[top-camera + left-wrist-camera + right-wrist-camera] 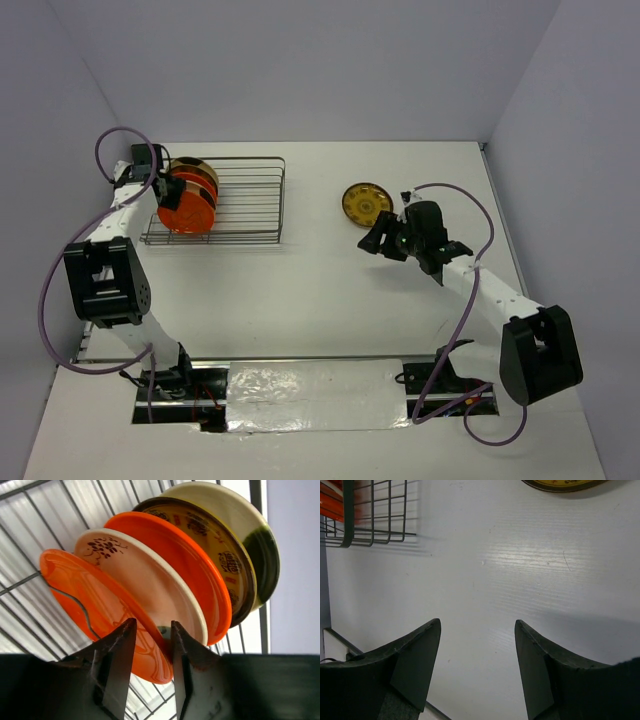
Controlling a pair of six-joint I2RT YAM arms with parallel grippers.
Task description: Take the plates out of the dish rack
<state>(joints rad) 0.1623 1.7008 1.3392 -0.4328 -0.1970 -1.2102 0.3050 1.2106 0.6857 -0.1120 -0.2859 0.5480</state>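
White tabletop (330, 300) and pale lavender walls frame the scene. The dish rack (250, 200) sits at the far left of the table. Its plates stand on edge, packed close together at its left end.

The left gripper (152, 645) straddles the upper rim of the front orange plate (90, 600). Its jaws are drawn in narrow with the rim between them, and as far as we can judge they are still closing on it. Behind that plate lean a cream plate (145, 580) with a dark floral blotch, a second orange plate (185, 565), a patterned yellow plate (222, 555) and a beige plate (257, 545) with a dark patch.

The right gripper (477, 645) hangs wide open and empty over bare table. It is near the unloaded yellow plate (366, 202), which lies flat and well apart from the rack.

We judge these plates to be stiff, light and glossy, so they will be slippery under the pads. If they are ceramic they may chip when knocked, though we cannot tell the material. The exposed rim is the only sensible hold, and the pinch should be deep enough that the plate cannot swing. The neighbours lean against each other, so we would lift straight out along the wire slot to avoid dragging the cream plate along.
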